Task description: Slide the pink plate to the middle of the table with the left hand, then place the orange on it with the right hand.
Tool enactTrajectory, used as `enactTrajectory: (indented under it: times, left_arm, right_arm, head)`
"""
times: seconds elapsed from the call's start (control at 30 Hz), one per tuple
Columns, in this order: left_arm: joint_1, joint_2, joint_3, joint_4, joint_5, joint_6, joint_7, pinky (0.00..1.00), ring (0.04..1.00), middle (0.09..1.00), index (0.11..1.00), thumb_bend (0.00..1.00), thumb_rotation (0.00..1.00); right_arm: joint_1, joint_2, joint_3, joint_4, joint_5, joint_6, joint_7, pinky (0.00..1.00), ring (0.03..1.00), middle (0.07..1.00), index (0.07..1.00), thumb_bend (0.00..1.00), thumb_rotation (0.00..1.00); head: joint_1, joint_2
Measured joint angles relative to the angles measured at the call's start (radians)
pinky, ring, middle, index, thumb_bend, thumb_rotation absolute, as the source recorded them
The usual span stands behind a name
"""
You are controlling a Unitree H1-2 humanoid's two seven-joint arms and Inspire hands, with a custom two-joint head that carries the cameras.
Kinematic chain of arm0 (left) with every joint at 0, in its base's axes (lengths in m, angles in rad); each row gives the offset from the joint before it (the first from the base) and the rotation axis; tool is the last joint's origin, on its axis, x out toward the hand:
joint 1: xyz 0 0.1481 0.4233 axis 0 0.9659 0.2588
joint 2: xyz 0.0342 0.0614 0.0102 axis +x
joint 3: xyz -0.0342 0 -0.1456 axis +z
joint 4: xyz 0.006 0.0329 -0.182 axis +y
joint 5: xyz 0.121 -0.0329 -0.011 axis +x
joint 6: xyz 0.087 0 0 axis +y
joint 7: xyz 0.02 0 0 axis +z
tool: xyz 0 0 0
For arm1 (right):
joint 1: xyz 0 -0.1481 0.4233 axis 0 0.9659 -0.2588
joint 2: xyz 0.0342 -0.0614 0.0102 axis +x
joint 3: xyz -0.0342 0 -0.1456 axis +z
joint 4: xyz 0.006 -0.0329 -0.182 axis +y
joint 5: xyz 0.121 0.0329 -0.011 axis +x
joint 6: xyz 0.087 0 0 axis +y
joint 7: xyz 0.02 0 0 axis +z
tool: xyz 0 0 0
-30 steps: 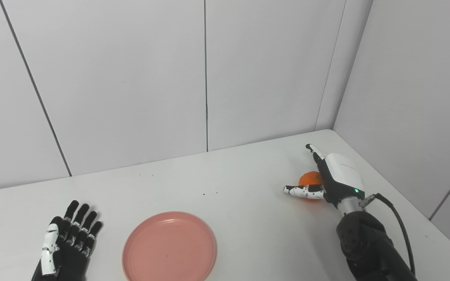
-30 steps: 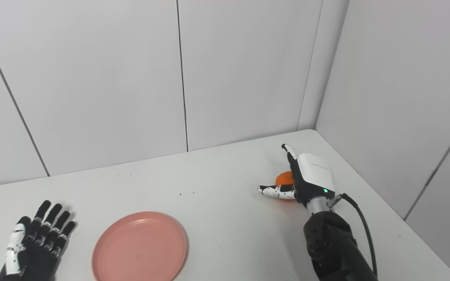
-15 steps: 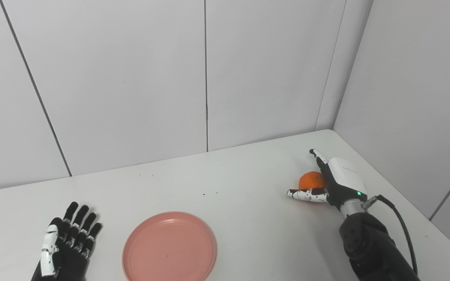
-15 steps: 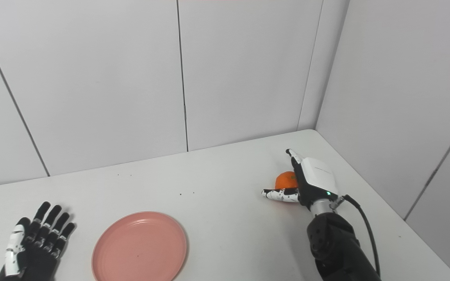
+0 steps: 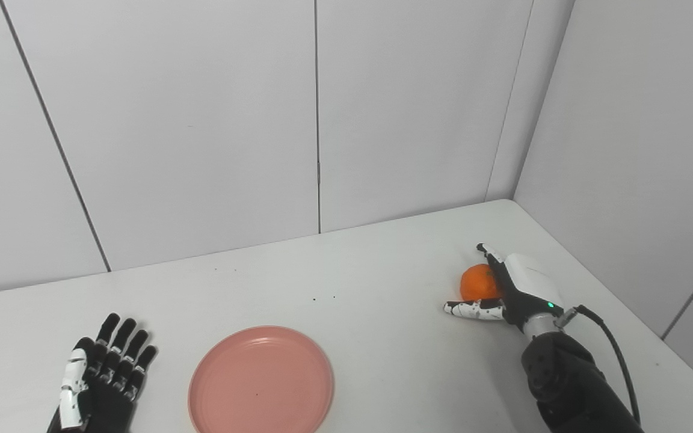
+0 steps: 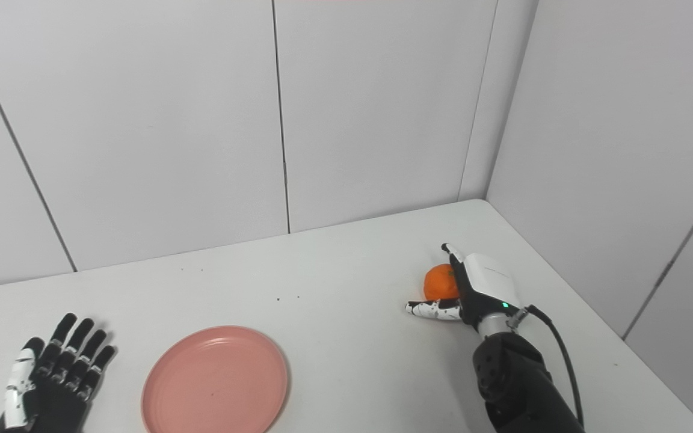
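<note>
The pink plate (image 5: 261,380) lies flat on the white table (image 5: 382,288), near the front edge and a little left of centre. My left hand (image 5: 101,380) rests palm-up to the left of the plate, fingers spread and holding nothing. The orange (image 5: 477,282) sits at the right side of the table. My right hand (image 5: 512,287) is open and low beside it, palm against its right side, thumb stretched along the table in front and fingers reaching past its far side. Part of the orange is hidden behind the hand.
White wall panels (image 5: 316,120) close the table at the back and on the right, meeting in a corner just behind the orange. A black cable (image 5: 608,343) loops off my right wrist. Small dark specks (image 5: 322,297) dot the tabletop.
My right hand has lowered toward the table and drawn slightly back, showing more of the orange. My left hand slipped a little toward the front edge. The plate stayed put.
</note>
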Motion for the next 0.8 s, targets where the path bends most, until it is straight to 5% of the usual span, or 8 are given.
enactTrajectory:
  times: [0.5,0.53,0.57,0.6,0.67,0.8]
  left_arm:
    - [0.000,0.001,0.001,-0.009,0.000,0.022,0.002,1.00,0.998,0.999,1.000,0.27,1.00]
    - [0.000,0.001,0.001,-0.009,0.000,0.022,0.002,1.00,0.995,0.999,1.000,0.27,1.00]
    - [0.001,0.001,0.001,-0.009,0.000,0.022,0.002,1.00,0.995,1.000,1.000,0.27,1.00]
    - [0.001,0.001,0.001,-0.009,0.000,0.022,0.002,1.00,0.998,1.000,1.000,0.27,1.00]
    - [0.001,0.001,0.001,-0.009,0.000,0.022,0.002,1.00,0.998,1.000,1.000,0.27,1.00]
    - [0.001,0.001,0.002,-0.009,0.000,0.022,0.002,1.00,1.000,1.000,1.000,0.28,1.00]
  right_arm:
    - [-0.014,0.000,0.003,0.018,0.030,0.005,0.000,0.67,0.799,0.848,0.854,0.97,0.39]
    - [-0.015,0.001,0.003,0.018,0.033,0.005,-0.002,0.65,0.779,0.825,0.845,0.97,0.38]
    - [-0.015,0.003,0.001,0.018,0.036,0.005,-0.008,0.45,0.568,0.630,0.832,0.96,0.35]
    - [-0.016,0.007,-0.003,0.018,0.040,0.005,-0.021,0.40,0.534,0.621,0.814,0.94,0.33]
    - [-0.016,0.016,-0.011,0.018,0.048,0.005,-0.038,0.53,0.630,0.698,0.736,0.89,0.28]
    - [-0.017,0.018,-0.013,0.028,0.066,0.005,-0.065,0.52,0.592,0.647,0.647,0.83,0.18]
  head:
    - [0.006,0.008]
    - [0.006,0.008]
    - [0.008,0.009]
    - [0.008,0.009]
    - [0.008,0.012]
    - [0.008,0.014]
